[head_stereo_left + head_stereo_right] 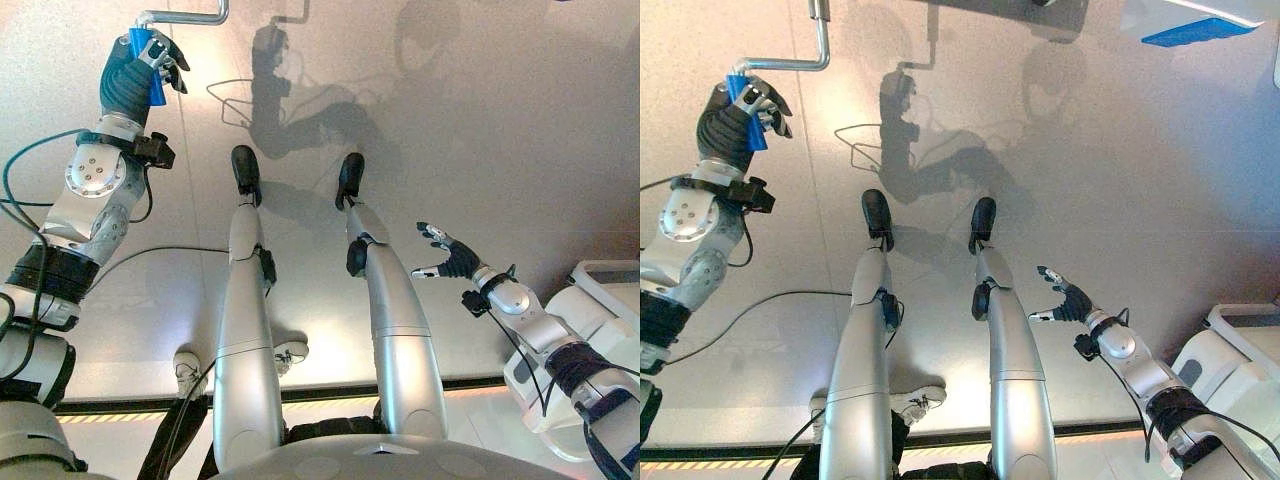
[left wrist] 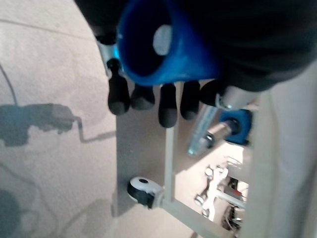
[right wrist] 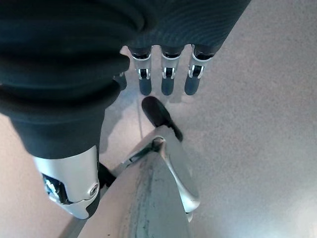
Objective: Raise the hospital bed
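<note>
A metal crank [image 1: 185,17] with a blue grip [image 1: 146,60] juts out at the upper left over the floor. My left hand [image 1: 135,72] is curled round that blue grip [image 1: 744,105]; in the left wrist view the blue grip [image 2: 158,47] sits inside the palm with the dark fingertips [image 2: 167,106] wrapped past it. The crank's rod [image 1: 820,35] bends up toward the bed frame. My right hand [image 1: 448,259] hangs low at the right with fingers spread and nothing in it; its fingers [image 3: 166,79] point at bare floor.
The bed's metal frame and a caster wheel [image 2: 143,191] show past the left hand. A blue-edged part of the bed [image 1: 1195,28] sits at the upper right. A white base [image 1: 600,300] stands at the right edge.
</note>
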{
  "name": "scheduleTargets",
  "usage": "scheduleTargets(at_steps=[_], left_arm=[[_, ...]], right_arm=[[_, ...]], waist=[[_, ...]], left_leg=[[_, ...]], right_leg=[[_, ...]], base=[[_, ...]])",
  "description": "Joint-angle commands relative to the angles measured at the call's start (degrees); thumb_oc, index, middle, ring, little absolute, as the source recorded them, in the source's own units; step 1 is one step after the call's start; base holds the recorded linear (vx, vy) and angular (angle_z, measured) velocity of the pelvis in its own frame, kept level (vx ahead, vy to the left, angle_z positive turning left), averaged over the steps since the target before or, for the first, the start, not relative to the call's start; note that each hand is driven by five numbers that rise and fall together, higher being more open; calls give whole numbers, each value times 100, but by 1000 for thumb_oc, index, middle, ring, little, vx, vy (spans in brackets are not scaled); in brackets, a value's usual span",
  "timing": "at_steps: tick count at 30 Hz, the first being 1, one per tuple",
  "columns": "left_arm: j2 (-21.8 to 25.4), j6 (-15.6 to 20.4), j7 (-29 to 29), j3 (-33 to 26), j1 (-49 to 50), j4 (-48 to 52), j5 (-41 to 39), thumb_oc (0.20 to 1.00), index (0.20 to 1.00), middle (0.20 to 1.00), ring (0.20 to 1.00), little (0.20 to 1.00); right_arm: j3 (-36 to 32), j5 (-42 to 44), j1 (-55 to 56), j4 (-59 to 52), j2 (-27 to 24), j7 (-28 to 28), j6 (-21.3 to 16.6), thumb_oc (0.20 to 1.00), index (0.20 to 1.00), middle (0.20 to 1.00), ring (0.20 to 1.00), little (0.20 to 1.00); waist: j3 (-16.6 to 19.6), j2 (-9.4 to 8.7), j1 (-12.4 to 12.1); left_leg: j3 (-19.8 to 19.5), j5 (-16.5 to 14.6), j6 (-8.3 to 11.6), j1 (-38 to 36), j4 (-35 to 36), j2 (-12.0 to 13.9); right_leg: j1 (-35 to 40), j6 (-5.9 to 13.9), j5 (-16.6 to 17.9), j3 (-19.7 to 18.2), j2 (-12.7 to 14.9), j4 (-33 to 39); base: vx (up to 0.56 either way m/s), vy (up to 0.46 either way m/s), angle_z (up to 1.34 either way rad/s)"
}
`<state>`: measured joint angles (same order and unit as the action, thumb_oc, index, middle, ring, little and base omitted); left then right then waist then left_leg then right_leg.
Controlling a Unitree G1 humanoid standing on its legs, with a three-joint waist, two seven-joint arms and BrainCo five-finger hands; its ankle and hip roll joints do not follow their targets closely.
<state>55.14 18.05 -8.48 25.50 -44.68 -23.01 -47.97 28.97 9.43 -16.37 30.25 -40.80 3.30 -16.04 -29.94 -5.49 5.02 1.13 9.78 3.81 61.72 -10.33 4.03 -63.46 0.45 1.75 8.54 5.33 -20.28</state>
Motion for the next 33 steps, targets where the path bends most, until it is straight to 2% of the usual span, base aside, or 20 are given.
scheduleTargets(at_steps=[1,16,33], left_arm=[[-111,98,-59,-52,-13,279,317,200,200,200,200,200],[-1260,-227,-116,581,-1285,-1694,756,200,200,200,200,200],[-1906,-263,-89,1143,-2040,-1981,1227,200,200,200,200,200]], right_arm=[[119,-80,373,-80,-81,64,-54,1000,1000,1000,1000,1000],[452,62,37,61,-82,49,-22,1000,1000,1000,1000,1000],[690,97,-301,232,-84,37,-26,1000,1000,1000,1000,1000]], waist=[[20,-101,128],[19,-202,281],[19,-156,414]], left_leg=[[209,-1136,-297,-239,-726,-257],[227,-1197,-297,-139,-842,-212],[311,-1272,-264,-96,-984,-130]], right_leg=[[200,687,673,-241,-108,673],[57,665,626,-279,-164,559],[-74,614,562,-368,-250,399]], base=[[0,0,0],[0,0,0],[1,-17,-3]])
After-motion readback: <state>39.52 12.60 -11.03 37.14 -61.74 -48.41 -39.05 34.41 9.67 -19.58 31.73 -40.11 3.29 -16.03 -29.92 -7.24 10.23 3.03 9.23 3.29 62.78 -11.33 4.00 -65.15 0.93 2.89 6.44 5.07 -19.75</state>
